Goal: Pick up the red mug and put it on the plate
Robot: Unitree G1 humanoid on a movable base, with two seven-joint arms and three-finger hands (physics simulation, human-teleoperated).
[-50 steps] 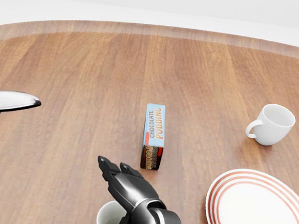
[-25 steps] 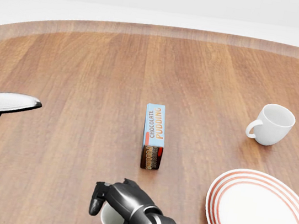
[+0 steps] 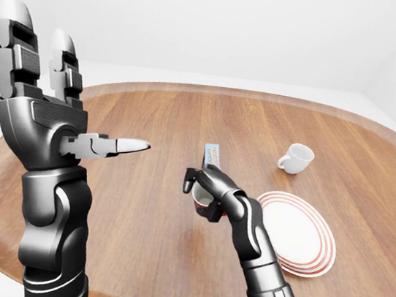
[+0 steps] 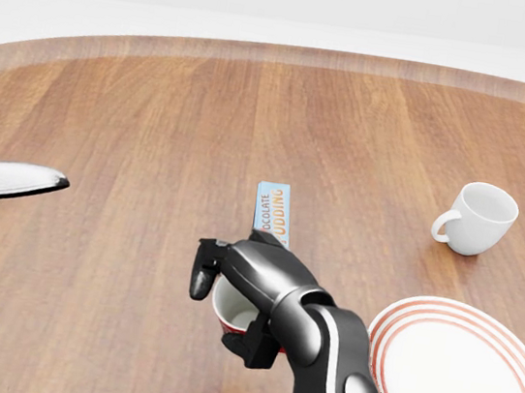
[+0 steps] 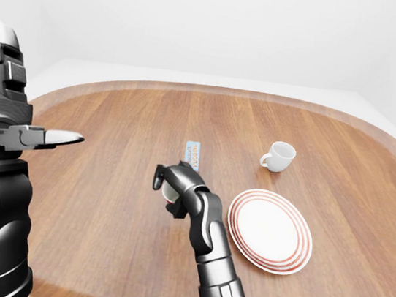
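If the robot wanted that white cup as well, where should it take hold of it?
Probably by the body, from above or from the head view's right. The white cup stands upright with its mouth open, and its handle juts to that view's left, so fingers could close round the bare round wall; the handle loop looks tight for fingers like those on the right hand.

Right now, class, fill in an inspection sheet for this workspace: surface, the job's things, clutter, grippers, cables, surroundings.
Surface: round wooden table, no spills seen.
Job's things: red mug in the right hand's grasp, left of the red-ringed plate, which holds nothing.
Clutter: chocolate pudding box partly hidden behind the hand; white cup upright above the plate.
Grippers: right hand closed round the mug; left hand raised, fingers spread, holding nothing.
Cables: nothing seen.
Surroundings: plain white walls and floor.
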